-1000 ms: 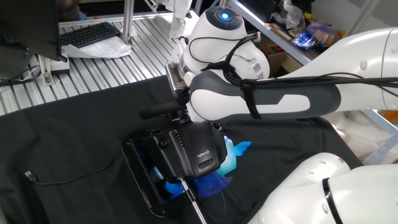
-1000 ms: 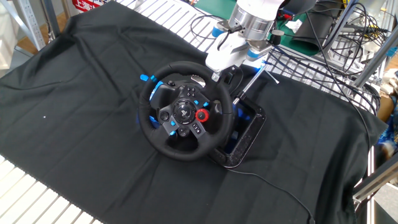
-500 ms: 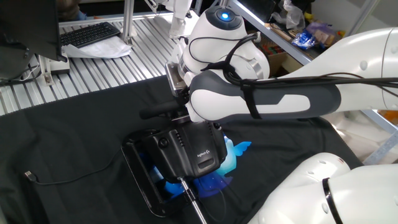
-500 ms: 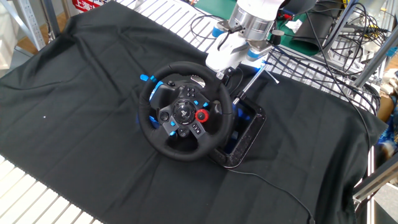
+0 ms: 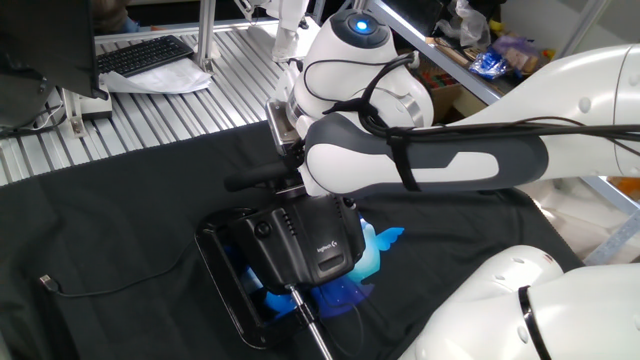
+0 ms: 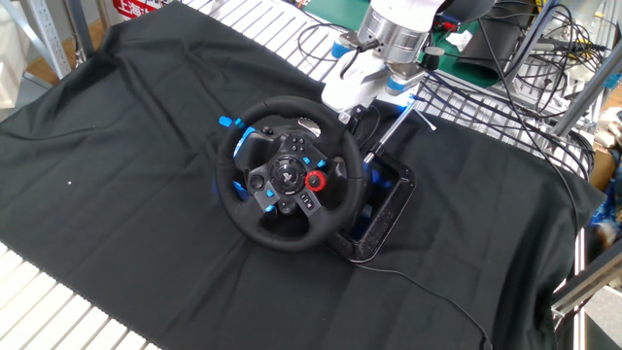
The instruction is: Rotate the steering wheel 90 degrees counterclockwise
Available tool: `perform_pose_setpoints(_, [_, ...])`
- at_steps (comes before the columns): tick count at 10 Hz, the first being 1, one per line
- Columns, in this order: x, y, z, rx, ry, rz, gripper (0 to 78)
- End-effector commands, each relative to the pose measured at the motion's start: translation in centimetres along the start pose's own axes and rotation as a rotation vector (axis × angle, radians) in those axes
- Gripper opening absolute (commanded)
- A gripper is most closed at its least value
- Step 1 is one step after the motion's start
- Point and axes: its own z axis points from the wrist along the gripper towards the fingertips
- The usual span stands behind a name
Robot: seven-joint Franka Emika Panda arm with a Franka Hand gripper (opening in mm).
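The wheel (image 6: 287, 175) sits on the black cloth (image 6: 117, 146) in the middle of the table, its face tilted up, the red knob at the right of the hub. The gripper (image 6: 348, 109) is at the upper right of the rim, touching it or just beside (I cannot tell if the fingers are closed). In the one fixed view the arm (image 5: 420, 160) hides the rim almost fully.

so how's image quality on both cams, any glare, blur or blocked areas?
One fixed view: sharp, even light, but the white arm fills much of the right half of the frame and hides most of the steering wheel; a blue LED glows on top. The other fixed view: soft overhead light, little shadow on the black cloth, wheel face clear, right edge blurred; the gripper fingers are too small to judge.
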Motion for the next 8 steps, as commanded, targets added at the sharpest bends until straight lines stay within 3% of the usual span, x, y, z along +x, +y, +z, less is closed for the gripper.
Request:
perform_pose_setpoints(1, [0.0,0.1,0.0,-0.001,-0.003,-0.010,1.1])
perform_pose_setpoints(2, [-1.5,0.2,-2.1,0.042,0.093,-0.391,1.1])
perform_pose_setpoints(8, [-2.2,0.6,-2.1,0.057,0.113,-0.515,1.1])
